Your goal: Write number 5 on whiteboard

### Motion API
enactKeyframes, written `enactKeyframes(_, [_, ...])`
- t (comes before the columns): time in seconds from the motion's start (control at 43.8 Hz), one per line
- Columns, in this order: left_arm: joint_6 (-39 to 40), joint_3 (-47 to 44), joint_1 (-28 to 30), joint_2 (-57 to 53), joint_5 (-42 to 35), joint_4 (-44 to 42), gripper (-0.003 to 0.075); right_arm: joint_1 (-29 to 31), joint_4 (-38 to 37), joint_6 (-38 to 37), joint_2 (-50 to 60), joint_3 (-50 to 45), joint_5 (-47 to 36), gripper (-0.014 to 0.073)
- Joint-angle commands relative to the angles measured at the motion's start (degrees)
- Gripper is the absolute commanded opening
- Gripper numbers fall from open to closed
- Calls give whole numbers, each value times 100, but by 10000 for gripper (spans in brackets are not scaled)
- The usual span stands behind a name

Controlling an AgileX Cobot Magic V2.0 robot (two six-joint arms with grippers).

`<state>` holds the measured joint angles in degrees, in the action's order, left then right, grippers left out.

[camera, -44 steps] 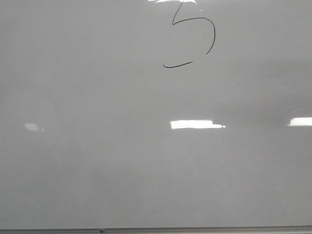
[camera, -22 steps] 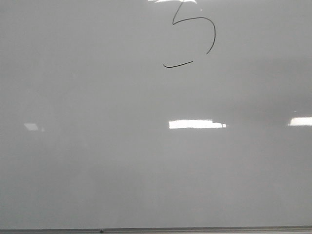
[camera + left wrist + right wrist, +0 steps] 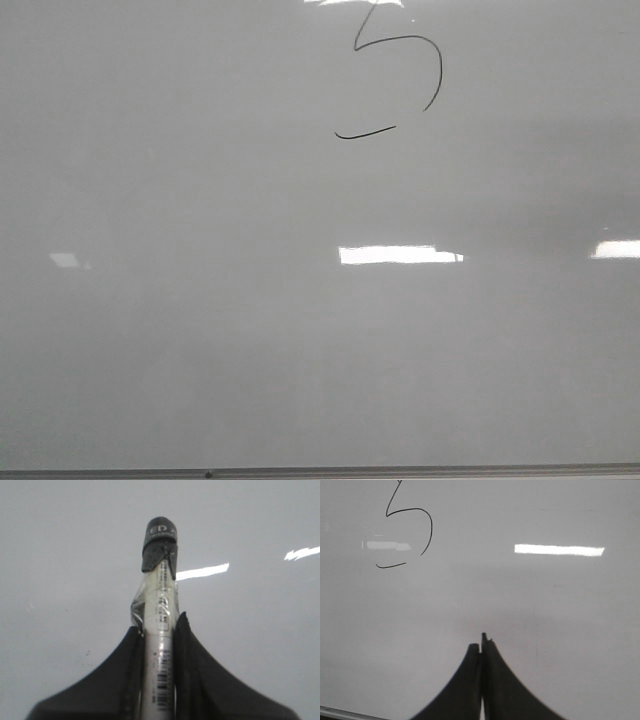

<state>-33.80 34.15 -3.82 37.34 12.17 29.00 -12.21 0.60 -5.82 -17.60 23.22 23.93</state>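
Black fingers of our left pincer (image 3: 159, 630) clamp a capped marker (image 3: 159, 605), its dark cap pointing out over the whiteboard (image 3: 60, 555). Our right pincer (image 3: 482, 647) is clenched with nothing between its tips, which press together. Beyond it, the number 5 (image 3: 410, 535) sits on the glossy board; from the front it lies near the top edge, middle-right.

Lighting is even and moderately dim. The whiteboard (image 3: 200, 330) carries bright rectangular glare patches below the number 5 (image 3: 395, 85), with another clipping its top stroke. Front view is grainy. In the wrist views, the dark fingers blur near the lens.
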Motion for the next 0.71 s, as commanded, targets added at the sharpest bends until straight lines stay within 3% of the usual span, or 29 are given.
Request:
enactKeyframes(0.0, [439,147,11,-19,-713,-84,-10,39,4,-16,-32,156,-474,-62])
enactKeyframes(0.114, [2573,86,11,-9,-920,-1991,-10,39,4,-16,-32,156,-474,-62])
enactKeyframes(0.16, [3024,62,11,3,-998,-2309,-10,39,4,-16,-32,156,-474,-62])
enactKeyframes(0.411, [3039,-43,169,330,-1729,-2348,-10,39,4,-16,-32,156,-474,-62])
enactKeyframes(0.685, [3380,-51,751,1254,-3222,-2535,-11,39,4,-16,-32,156,-474,-62])
